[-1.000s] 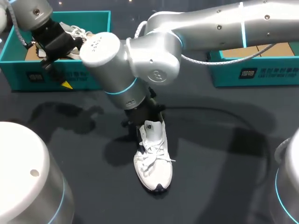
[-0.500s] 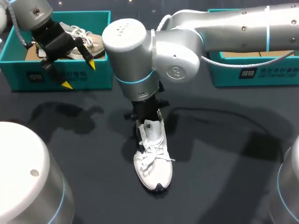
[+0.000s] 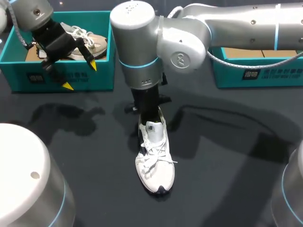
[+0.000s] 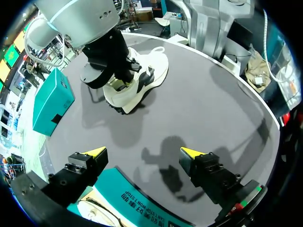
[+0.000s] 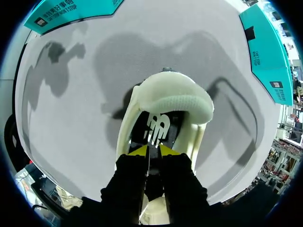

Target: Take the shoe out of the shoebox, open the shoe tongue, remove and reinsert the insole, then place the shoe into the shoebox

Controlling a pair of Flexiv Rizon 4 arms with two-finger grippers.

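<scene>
A white laced shoe (image 3: 155, 161) stands on the dark table, toe toward me. My right gripper (image 3: 150, 118) points down into its opening, behind the tongue (image 3: 152, 128). In the right wrist view the yellow tips (image 5: 152, 151) are nearly shut over the logo-marked insole, with the padded heel collar (image 5: 173, 97) ahead. My left gripper (image 3: 80, 75) hangs open over the front wall of the left teal shoebox (image 3: 28, 78), holding nothing. In the left wrist view its fingers (image 4: 142, 153) stand wide apart, the shoe (image 4: 147, 78) lying far ahead.
A second, beige shoe (image 3: 92, 41) lies inside the left shoebox. Another teal shoebox (image 3: 258, 73) stands at the back right, under my right arm. Bare dark table surrounds the white shoe on all sides.
My right arm's big elbow links have swung to the right and stand more upright over the shoe, while its gripper stays at the shoe's opening. The shoe and my left arm have not moved.
</scene>
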